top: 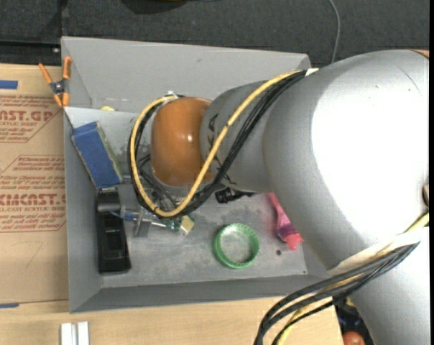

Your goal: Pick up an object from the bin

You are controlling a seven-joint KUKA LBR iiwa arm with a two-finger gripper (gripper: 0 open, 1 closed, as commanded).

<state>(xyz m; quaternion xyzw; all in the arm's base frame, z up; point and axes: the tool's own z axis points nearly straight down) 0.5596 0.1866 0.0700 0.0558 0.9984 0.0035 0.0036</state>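
Silver arm (pixel 346 164) reaches into the bin (pixel 80 279), orange wrist cover (pixel 175 141) up-left of the green ring (pixel 236 245); the jaws' opening cannot be told. Likely the approach step: next, centre over the black block (pixel 111 237) left of the ring.

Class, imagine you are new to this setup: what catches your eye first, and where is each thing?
The bulky silver robot arm looms in from the right, its glossy orange domed wrist cover, looped with yellow and black cables, over the middle of the grey metal bin. Next come the bright green ring on the floor near the front and the blue rectangular block by the left wall.
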